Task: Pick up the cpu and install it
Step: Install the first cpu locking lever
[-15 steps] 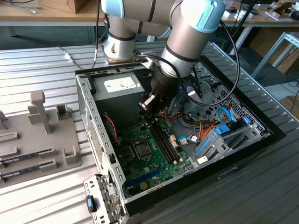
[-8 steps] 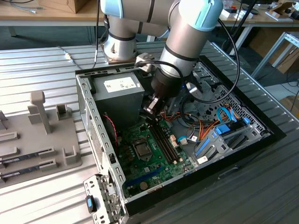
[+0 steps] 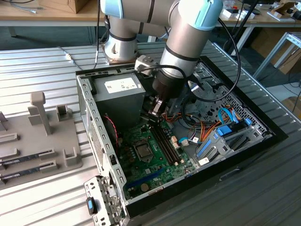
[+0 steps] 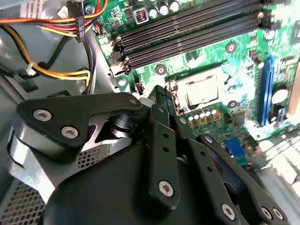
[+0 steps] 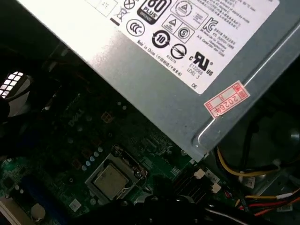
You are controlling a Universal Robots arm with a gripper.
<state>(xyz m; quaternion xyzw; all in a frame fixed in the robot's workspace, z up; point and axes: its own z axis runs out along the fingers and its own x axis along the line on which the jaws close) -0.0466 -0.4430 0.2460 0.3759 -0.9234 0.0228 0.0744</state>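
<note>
One tip: treat cpu (image 4: pixel 202 91), right of centre in second wrist view, as light, stiff, fragile; pinch opposite edges; gripper (image 4: pixel 163 97) jaws closed.

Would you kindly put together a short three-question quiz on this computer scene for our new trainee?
1. True or false: the cpu sits in the socket on the green motherboard.
2. Where is the pincer? A) inside the open computer case; B) outside it, at the exterior view's left; C) outside it, at the exterior view's right.
3. What colour is the long expansion slot near the cpu?

Key: 1 true; 2 A; 3 blue.
</note>
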